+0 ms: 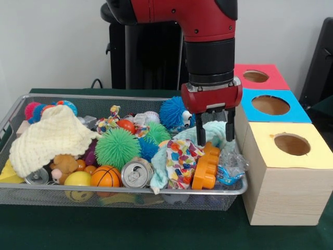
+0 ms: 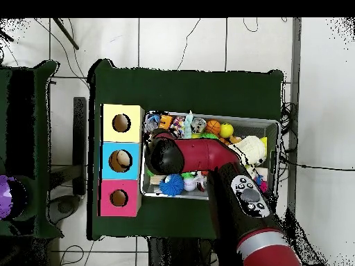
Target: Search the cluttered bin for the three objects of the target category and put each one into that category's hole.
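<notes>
2 fingers of the gripper (image 1: 215, 129) hang parted, holding nothing, over a pale cloth (image 1: 217, 131) at the bin's (image 1: 125, 190) box-side end, so it should sink straight, pinch only that cloth, then lift clear.

A wire bin (image 1: 31, 195) sits on a table (image 1: 156, 232), packed with toys, balls, a can (image 1: 136, 174) and cloths. Three boxes with holes (image 1: 291, 144) stand in a row just beside the bin's right end. The gripper (image 1: 214, 136) hangs over the bin's right end.
</notes>
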### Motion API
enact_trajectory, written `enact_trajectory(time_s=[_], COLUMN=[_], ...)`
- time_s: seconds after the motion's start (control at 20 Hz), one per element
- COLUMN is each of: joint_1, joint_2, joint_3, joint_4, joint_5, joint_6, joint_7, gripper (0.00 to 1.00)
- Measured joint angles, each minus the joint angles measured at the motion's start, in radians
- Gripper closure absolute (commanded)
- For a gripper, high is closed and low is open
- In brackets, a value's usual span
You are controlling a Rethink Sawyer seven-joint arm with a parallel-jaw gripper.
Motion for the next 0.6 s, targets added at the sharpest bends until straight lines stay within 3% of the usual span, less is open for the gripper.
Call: enact_trajectory(time_s=[0.6], joint_1=[-0.004], joint_2=[-0.036], joint_3=[0.004], joint_4=[-0.009], joint_5=[0.000], joint_6=[0.052], joint_7=[0.000], gripper=[0.00])
